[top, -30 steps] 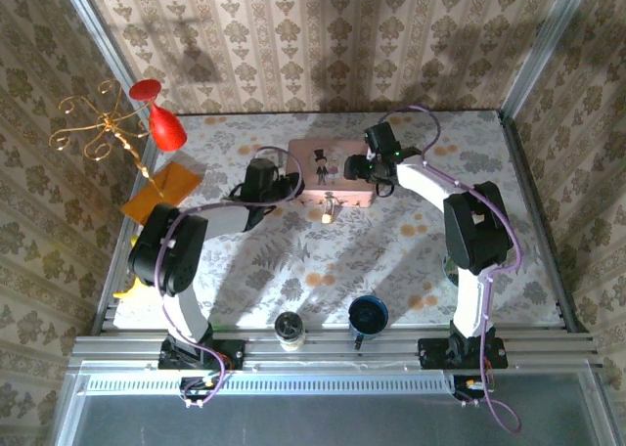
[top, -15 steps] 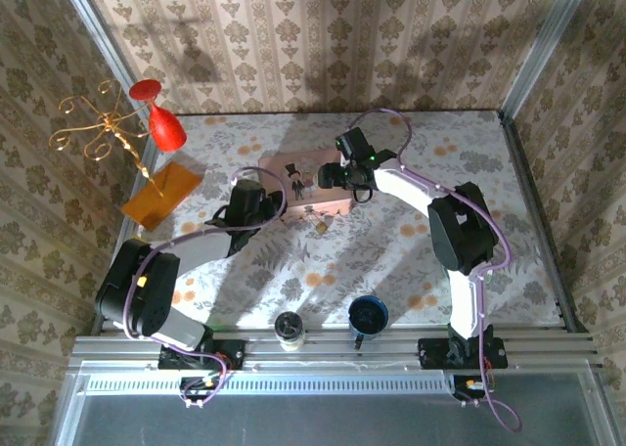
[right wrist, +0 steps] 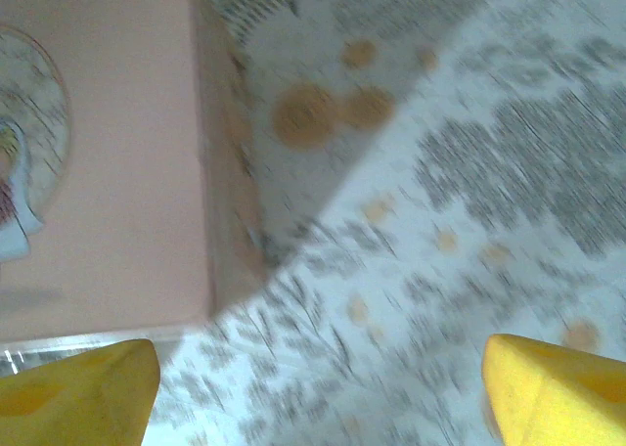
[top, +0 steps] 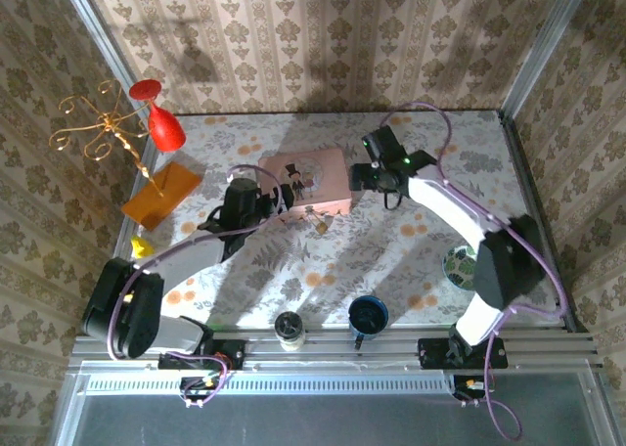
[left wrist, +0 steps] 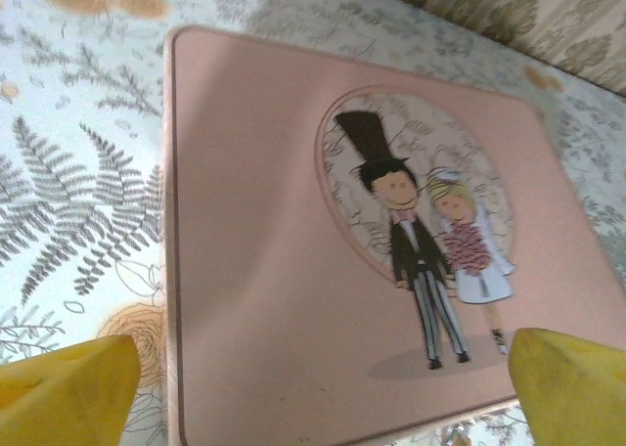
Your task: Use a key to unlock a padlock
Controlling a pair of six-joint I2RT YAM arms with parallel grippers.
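Observation:
The padlock [top: 321, 225] is a tiny brass piece on the flowered tablecloth, just in front of the pink picture box [top: 308, 180]. I cannot make out the key. My left gripper [top: 272, 200] is at the box's left end, open. In the left wrist view its yellow fingertips [left wrist: 64, 387] stand wide apart over the box lid [left wrist: 274, 270], with nothing between them. My right gripper [top: 358, 177] hangs off the box's right end, also open. In the right wrist view its fingertips [right wrist: 73, 392] straddle bare cloth beside the box's corner [right wrist: 108, 192].
A red glass [top: 162, 125] hangs by a gold wire stand [top: 98, 128] at the back left, above an orange sheet [top: 161, 192]. A small glass jar [top: 290, 331] and a dark blue cup [top: 369, 316] stand near the front edge. A patterned disc [top: 458, 263] lies at right.
The pink box and the padlock slid left and a little nearer. The right gripper went left over the box, then back off its right end. The left arm pulled back towards the left.

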